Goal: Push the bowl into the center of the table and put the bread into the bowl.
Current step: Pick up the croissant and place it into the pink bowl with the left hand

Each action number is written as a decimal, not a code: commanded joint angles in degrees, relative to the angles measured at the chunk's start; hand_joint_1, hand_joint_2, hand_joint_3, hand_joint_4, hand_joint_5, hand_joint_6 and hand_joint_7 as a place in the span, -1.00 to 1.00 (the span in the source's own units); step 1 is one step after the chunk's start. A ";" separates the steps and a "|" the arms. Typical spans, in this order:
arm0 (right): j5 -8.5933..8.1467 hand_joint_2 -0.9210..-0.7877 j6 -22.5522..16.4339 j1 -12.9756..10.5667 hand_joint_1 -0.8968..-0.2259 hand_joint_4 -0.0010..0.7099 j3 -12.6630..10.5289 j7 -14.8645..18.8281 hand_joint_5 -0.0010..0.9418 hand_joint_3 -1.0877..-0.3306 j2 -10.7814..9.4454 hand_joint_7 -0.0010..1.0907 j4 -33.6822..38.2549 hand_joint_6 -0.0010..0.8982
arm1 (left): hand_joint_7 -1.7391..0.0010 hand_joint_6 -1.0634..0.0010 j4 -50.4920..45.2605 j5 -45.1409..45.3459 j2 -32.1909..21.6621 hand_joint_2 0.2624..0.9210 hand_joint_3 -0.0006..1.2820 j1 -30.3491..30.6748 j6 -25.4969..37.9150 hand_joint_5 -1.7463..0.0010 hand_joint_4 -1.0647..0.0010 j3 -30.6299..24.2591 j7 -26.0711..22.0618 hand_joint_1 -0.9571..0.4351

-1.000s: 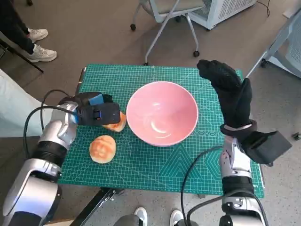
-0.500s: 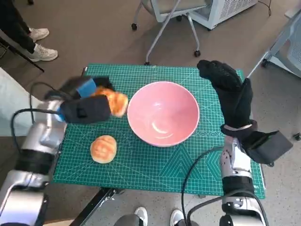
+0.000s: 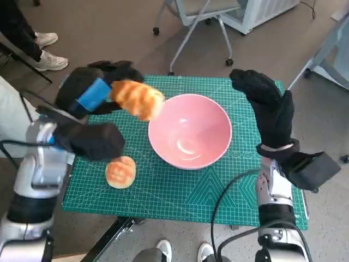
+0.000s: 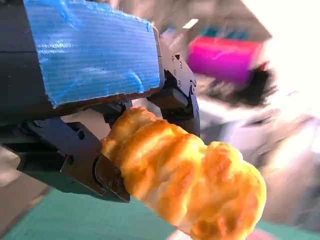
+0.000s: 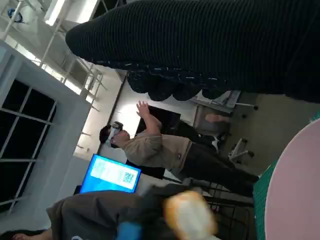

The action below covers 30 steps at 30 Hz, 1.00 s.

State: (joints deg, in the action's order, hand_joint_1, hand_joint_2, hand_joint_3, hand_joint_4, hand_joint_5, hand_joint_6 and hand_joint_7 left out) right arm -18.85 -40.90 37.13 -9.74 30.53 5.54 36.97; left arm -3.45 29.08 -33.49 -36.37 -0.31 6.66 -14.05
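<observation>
A pink bowl [image 3: 190, 136] stands near the middle of the green cutting mat [image 3: 218, 191]. My left hand [image 3: 95, 90] is raised above the mat's left side and holds a golden twisted bread [image 3: 137, 99], which hangs just left of the bowl's rim. The left wrist view shows the same bread [image 4: 185, 175] gripped between the black fingers [image 4: 172, 95]. A second, round bread [image 3: 119, 172] lies on the mat in front of the left arm. My right hand [image 3: 267, 106] is upright beside the bowl's right rim, fingers together, holding nothing. The right wrist view catches the bowl's edge [image 5: 295, 185] and the lifted bread [image 5: 190, 215].
An office chair base [image 3: 188, 33] stands behind the table. A person's shoes [image 3: 46, 54] show at the far left, and another person [image 5: 155, 150] stands in the room in the right wrist view. Feet [image 3: 163, 251] show at the table's front edge.
My left hand has lifted the twisted bread off the mat and carried it up and toward the bowl. The right hand and the bowl have stayed put.
</observation>
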 commanded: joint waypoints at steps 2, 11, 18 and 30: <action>-0.22 -1.00 0.93 -1.35 -0.29 -0.34 -0.08 0.44 -0.99 -0.10 -0.07 -0.07 0.48 -0.72 | -0.23 -0.34 -1.07 -0.18 2.00 0.91 -0.99 -1.07 -1.96 -0.10 -0.66 2.36 -1.22 0.38; -0.51 -1.00 0.96 -1.67 -0.29 -0.33 -0.20 0.75 -0.99 -0.09 0.15 -0.07 0.21 -0.72 | -0.25 -0.31 4.78 2.67 5.11 0.94 -0.99 -4.86 -3.80 -0.15 -0.58 7.41 -1.70 0.38; -0.54 -1.00 1.00 -1.73 -0.29 -0.33 -0.26 0.84 -0.99 -0.09 0.15 -0.07 0.12 -0.71 | -0.25 -0.31 5.82 3.30 5.51 0.94 -0.99 -5.42 -4.26 -0.16 -0.57 7.76 -1.69 0.38; -1.14 -1.00 0.77 -2.05 -0.27 -0.33 -0.70 1.05 -0.99 -0.08 0.38 -0.07 0.54 -0.71 | -0.43 -0.04 24.25 3.36 10.61 1.00 -0.83 -10.68 -8.63 -0.35 -0.26 14.00 -3.23 0.38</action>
State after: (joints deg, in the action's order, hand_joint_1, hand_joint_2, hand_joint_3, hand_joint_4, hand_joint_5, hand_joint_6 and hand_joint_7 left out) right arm -19.97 -40.84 36.70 -10.23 31.29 5.94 36.95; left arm 17.43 33.12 -23.83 -45.30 -7.93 19.81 -15.96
